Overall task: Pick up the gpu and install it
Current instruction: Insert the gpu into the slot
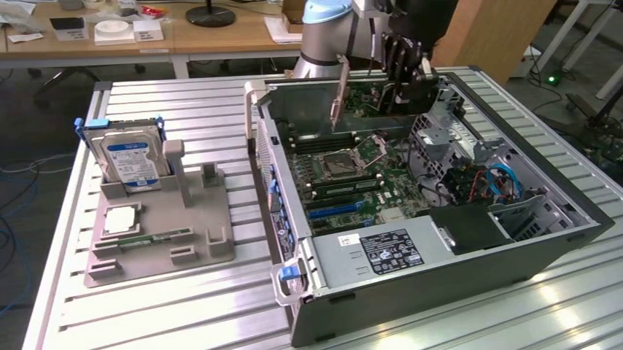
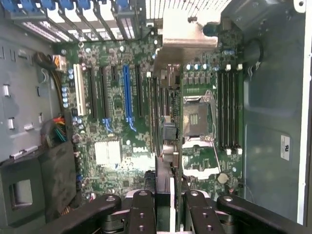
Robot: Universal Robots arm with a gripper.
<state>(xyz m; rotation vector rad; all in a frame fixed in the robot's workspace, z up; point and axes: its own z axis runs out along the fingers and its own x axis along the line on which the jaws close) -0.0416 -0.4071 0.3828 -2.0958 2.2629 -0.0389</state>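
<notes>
Edge-on in the wrist view, gpu (image 2: pixel 168 131): both flat faces hidden, bracket (image 2: pixel 183 36) blurred to a pale patch. Gripper (image 2: pixel 168 187) cropped by that frame's edge beyond the finger links. In the exterior view, arm (image 1: pixel 326 29) cut off at twelve o'clock. Far end of motherboard (image 1: pixel 346 175), at its twelve o'clock, in view below the card. Print on power supply label (image 1: pixel 399 251), five o'clock of the motherboard, too small to read; same for hard drive (image 1: pixel 131 160) label, nine o'clock of the case (image 1: pixel 438 292).
</notes>
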